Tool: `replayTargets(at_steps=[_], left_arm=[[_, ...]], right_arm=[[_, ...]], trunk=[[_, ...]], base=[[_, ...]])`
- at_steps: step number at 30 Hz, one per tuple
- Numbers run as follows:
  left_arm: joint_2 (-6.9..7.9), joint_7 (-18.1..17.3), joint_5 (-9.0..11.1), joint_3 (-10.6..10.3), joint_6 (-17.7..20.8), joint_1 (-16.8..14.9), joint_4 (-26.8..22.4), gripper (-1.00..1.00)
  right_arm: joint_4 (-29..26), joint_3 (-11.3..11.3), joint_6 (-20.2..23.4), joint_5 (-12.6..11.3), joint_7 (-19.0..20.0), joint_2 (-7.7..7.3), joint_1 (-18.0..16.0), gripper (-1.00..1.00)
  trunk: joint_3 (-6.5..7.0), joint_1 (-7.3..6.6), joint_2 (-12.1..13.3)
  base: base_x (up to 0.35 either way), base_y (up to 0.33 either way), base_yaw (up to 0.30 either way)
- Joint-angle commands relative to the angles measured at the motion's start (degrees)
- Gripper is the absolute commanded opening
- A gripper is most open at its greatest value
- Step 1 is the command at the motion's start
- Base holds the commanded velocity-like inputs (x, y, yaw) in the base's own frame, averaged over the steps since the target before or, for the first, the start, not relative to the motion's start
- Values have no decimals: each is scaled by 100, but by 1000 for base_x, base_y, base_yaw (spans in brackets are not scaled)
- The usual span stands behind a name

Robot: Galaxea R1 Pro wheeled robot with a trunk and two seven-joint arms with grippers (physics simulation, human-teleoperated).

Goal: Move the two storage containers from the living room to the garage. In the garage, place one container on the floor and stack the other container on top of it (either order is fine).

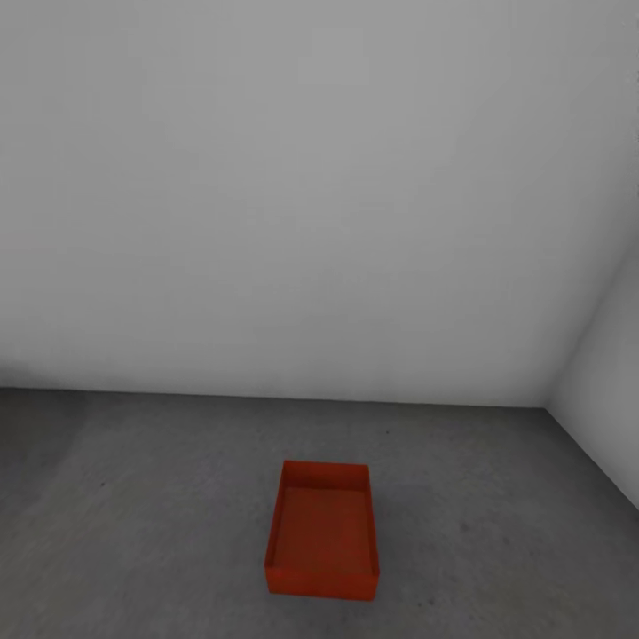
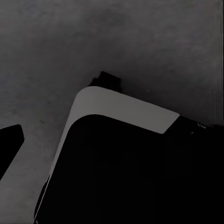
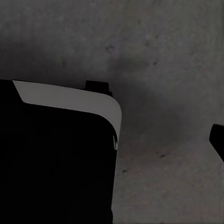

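Observation:
One orange-red open-topped storage container point(image 1: 322, 531) stands empty on the dark grey concrete floor point(image 1: 133, 497) of the garage, low in the head view and just right of centre, its long side pointing toward the back wall. In the left wrist view one dark fingertip point(image 2: 9, 144) pokes in at the frame's edge over the floor, with nothing against it. The right wrist view likewise has a single dark fingertip point(image 3: 217, 139) at its edge, nothing held. Both hang beside my own black base, away from the container.
A plain white back wall point(image 1: 293, 195) meets a white side wall point(image 1: 612, 373) in a corner at the far right. My black, white-rimmed base point(image 2: 126, 177) point(image 3: 51, 163) sits on bare mottled concrete. Open floor lies around the container.

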Motion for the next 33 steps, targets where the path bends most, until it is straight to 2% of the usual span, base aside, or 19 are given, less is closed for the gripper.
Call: replayTargets(at_steps=[1, 5, 11, 33], left_arm=[[6, -66, 39, -36, 19, -1, 0, 100], [36, -300, 44, -34, 22, 3, 0, 100], [87, -445, 70, -31, 21, 4, -6, 100], [105, -474, 74, -31, 15, 4, -8, 100]], right_arm=[[18, 44, -28, 2, -20, 1, -7, 100], [18, 44, -29, 7, -20, 0, -7, 100], [18, 47, -29, 14, -20, 6, -7, 100], [18, 32, -22, -35, -20, 0, -7, 100]], trunk=[[4, 0, -3], [41, 0, -3], [97, 0, -3], [298, 0, -3]], base=[[0, 0, 0], [0, 0, 0], [0, 0, 0], [0, 0, 0]])
